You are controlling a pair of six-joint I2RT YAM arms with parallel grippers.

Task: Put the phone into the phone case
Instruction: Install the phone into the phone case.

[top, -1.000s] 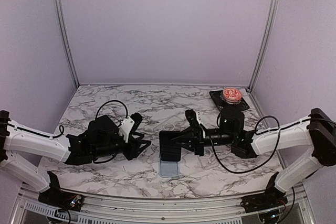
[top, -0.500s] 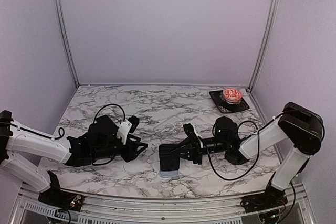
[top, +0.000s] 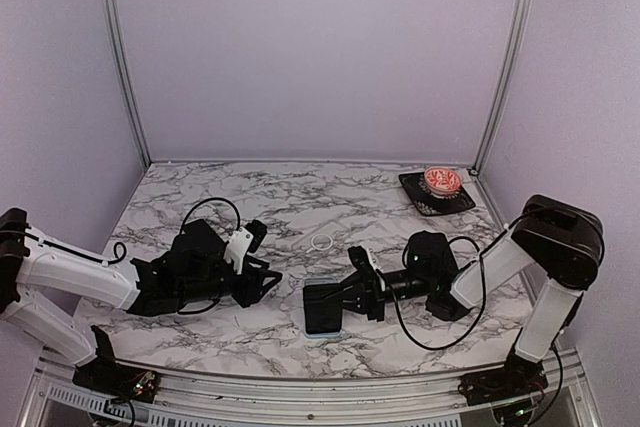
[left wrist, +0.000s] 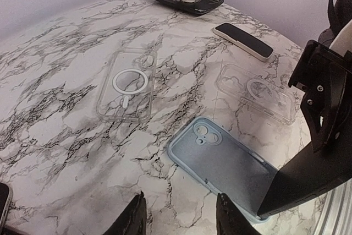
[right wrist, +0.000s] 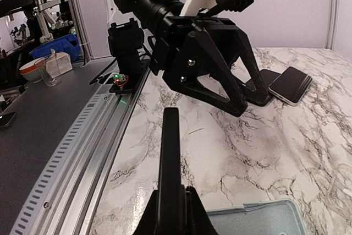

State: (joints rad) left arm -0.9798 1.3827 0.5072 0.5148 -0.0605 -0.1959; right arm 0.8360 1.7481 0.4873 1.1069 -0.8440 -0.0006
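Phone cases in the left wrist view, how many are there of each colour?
Clear cases: 2
Blue case: 1
Total: 3

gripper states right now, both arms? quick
Left gripper: open, holding nothing.
Right gripper: closed on the phone.
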